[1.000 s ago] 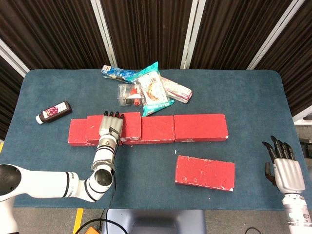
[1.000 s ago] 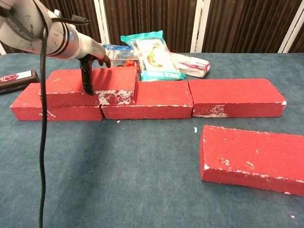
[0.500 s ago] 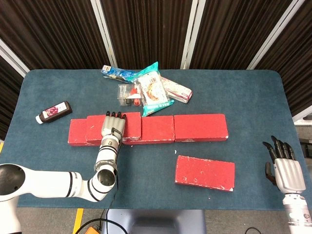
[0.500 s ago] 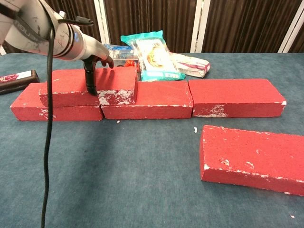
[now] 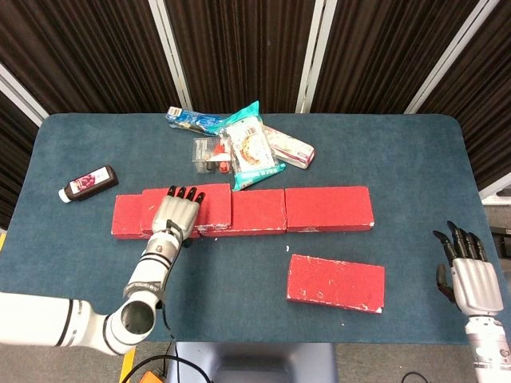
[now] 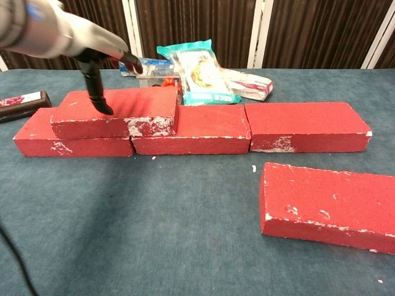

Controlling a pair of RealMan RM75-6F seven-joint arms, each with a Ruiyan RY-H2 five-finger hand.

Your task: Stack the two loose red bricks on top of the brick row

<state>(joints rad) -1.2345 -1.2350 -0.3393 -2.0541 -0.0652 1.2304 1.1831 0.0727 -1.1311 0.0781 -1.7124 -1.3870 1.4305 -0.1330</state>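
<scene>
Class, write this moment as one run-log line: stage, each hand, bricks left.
stage: first stacked red brick on brick row | left hand: open, above it | right hand: open, idle | remaining: loose red brick on table

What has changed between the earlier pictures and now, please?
The left robot hand has slid left along the stacked brick and lifted; its thumb no longer hangs over the front face. The arm has swung left. The stacked brick, brick row, loose brick and right robot hand stayed put.
</scene>
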